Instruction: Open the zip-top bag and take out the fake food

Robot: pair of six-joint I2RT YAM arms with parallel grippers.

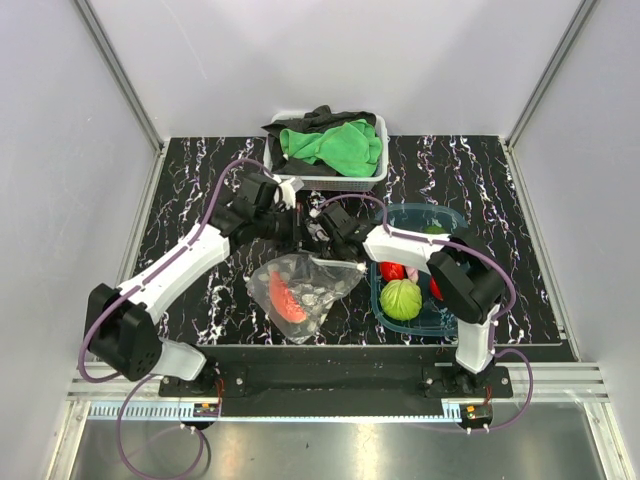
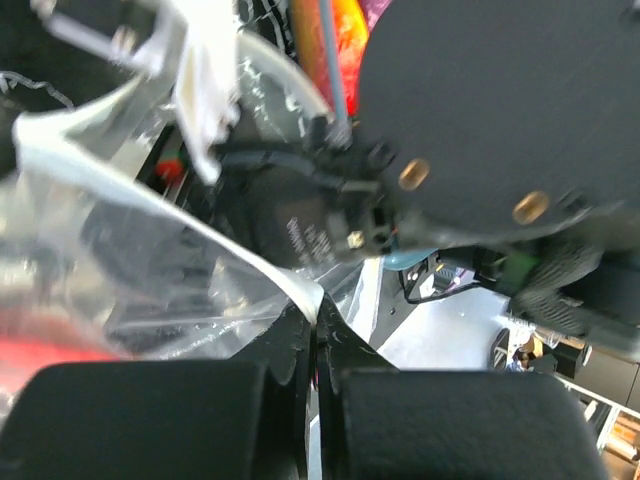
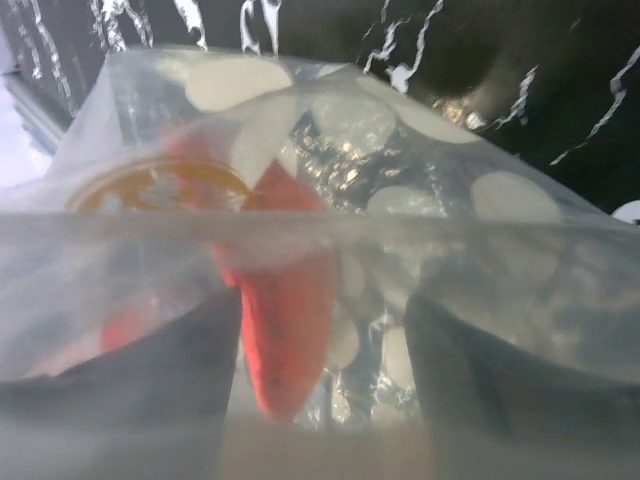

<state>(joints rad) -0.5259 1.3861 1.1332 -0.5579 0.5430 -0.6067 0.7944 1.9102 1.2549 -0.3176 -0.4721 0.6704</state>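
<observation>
Left gripper pinches the zip-top bag rim, jaws pressed together; right gripper jaws look spread behind the film. The bag hangs mid-table, light, floppy and probably slippery, so take the stiffer zip strip. Watermelon slice sits inside.

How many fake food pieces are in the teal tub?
5 visible: green leafy ball at front, red fruit and a pink piece behind it, second red piece beside the right arm, green bit at back. The arm may hide more.

The zip-top bag lies left of the tub, with the basket behind both.
</observation>
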